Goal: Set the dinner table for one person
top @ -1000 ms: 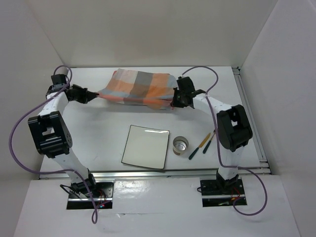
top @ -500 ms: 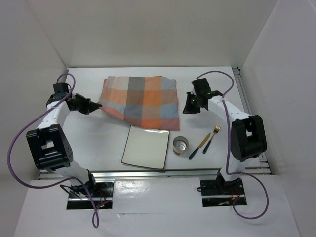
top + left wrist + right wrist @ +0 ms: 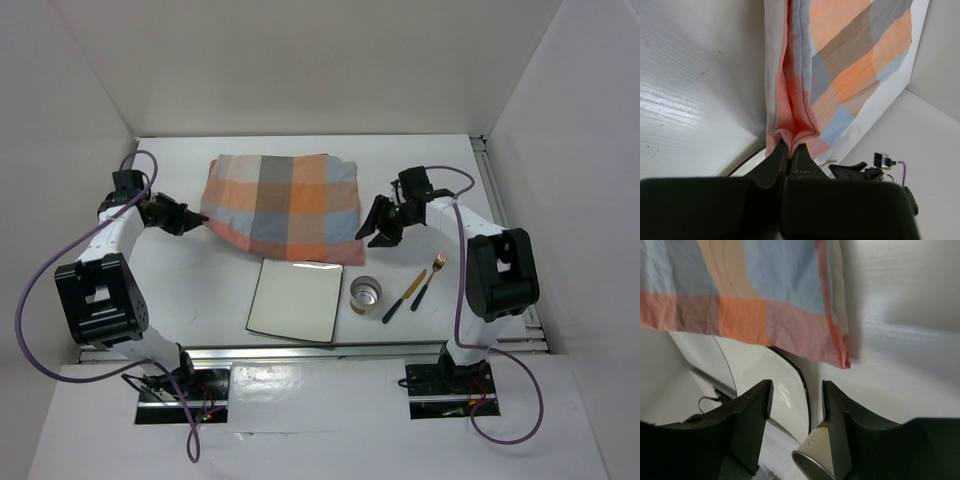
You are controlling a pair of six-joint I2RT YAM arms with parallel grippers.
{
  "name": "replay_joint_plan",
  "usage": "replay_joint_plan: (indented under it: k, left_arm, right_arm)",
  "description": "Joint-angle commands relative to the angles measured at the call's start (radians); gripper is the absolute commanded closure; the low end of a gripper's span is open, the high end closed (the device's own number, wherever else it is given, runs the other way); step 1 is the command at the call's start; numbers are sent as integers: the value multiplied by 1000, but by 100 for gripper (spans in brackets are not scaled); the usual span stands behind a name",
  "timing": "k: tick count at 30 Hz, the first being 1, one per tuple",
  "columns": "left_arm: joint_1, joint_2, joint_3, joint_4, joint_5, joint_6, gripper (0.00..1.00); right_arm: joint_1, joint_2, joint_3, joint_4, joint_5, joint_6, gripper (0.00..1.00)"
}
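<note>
An orange, grey and blue checked cloth lies spread on the white dinner table, toward the back. My left gripper is shut on the cloth's left corner; in the left wrist view its fingertips pinch a fold of the cloth. My right gripper stands open just off the cloth's right edge, holding nothing. In the right wrist view the open gripper hovers with the cloth's corner beyond it, apart from it.
A square white plate sits near the front, its far edge under the cloth's hem. A small metal cup stands to its right, then a knife and a fork. The plate and cup show below the right fingers.
The bunched, lifted cloth has been spread out over the table, its left corner still held up. My right gripper has opened, let go of the cloth's right corner and drawn slightly away. The left gripper keeps its hold.
</note>
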Motion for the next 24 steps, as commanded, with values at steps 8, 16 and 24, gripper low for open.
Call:
replay_joint_plan:
  k: [8,16,24]
  left_arm:
    - [-7,-41,1,5,-5,21,100]
    - [-7,-50,1,5,-5,21,100]
    - [-7,-41,10,5,4,21,100]
  right_arm:
    - [5,36,-160,103,-176,131,40]
    - [32,95,-193,294,-127,226,36]
    - [43,179,-182,373,-78,295,38]
